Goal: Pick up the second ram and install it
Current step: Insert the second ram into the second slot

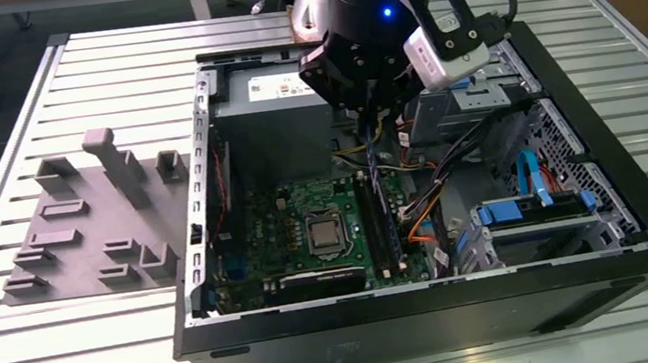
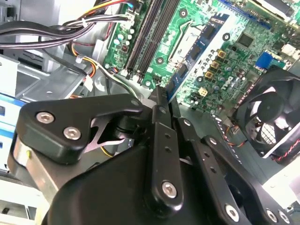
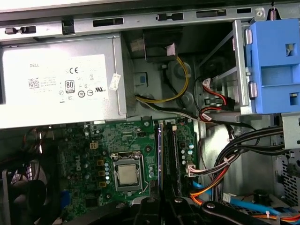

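My tool (image 1: 368,120) hangs over the motherboard (image 1: 293,231) slots (image 1: 380,225), closed narrowly on the second ram (image 1: 371,160), held upright.

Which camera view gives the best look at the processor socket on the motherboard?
The first wrist view: the processor socket faces the camera, unobstructed. The exterior view shows it smaller, beside the memory slots. The second wrist view shows it obliquely.
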Motion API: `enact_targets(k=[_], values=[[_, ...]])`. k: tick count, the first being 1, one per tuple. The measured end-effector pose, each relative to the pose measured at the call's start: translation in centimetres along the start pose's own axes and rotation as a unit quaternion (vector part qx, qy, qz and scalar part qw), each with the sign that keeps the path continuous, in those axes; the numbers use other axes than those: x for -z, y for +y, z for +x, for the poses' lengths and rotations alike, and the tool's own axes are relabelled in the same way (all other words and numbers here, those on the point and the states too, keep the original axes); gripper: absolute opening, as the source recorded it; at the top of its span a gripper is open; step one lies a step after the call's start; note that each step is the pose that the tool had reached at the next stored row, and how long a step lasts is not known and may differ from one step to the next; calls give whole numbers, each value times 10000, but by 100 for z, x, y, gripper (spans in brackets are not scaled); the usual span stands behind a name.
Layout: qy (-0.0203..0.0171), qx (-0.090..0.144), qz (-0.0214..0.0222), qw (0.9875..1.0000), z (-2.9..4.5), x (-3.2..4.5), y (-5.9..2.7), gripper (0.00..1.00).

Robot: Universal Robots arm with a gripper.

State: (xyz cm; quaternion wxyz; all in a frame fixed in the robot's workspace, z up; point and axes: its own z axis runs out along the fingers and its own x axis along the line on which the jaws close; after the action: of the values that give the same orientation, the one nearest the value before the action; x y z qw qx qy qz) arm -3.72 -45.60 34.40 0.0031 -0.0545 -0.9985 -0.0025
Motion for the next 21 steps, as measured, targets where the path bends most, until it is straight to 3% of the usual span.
enact_targets(k=[13,18,21], values=[[0,6,0,10000,0,18,0,14],[2,332,3,9994,0,14,0,14],[1,340,1,9994,0,5,1,14]])
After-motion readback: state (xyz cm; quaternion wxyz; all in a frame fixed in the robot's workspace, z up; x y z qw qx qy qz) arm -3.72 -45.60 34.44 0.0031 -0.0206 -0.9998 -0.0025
